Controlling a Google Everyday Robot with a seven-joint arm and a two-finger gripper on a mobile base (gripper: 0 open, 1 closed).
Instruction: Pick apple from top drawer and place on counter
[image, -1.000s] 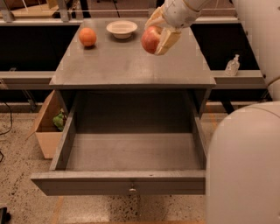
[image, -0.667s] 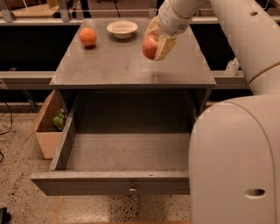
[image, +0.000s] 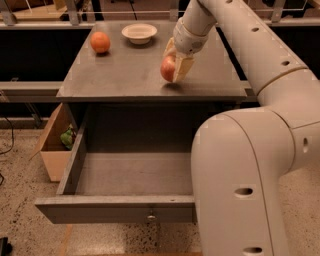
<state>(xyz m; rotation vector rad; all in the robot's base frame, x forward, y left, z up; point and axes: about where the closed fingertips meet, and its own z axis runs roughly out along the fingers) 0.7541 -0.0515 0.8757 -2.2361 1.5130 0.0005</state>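
Observation:
The red apple (image: 168, 68) is in my gripper (image: 175, 66), whose pale fingers are opening around it, right at the surface of the counter (image: 120, 75) near its front right part. The apple looks to be touching or just above the grey top. The top drawer (image: 125, 175) stands pulled wide open below, its inside bare, with a small metal knob (image: 150, 217) on the front panel. My white arm comes down from the upper right and fills the right side of the view.
An orange fruit (image: 100, 42) and a white bowl (image: 139, 33) sit at the back of the counter. A cardboard box (image: 54, 145) with something green stands on the speckled floor left of the cabinet. Dark railings run behind.
My gripper has come down and toward the counter's front with the apple, from hovering above the top to right at its surface. The arm now covers more of the right side.

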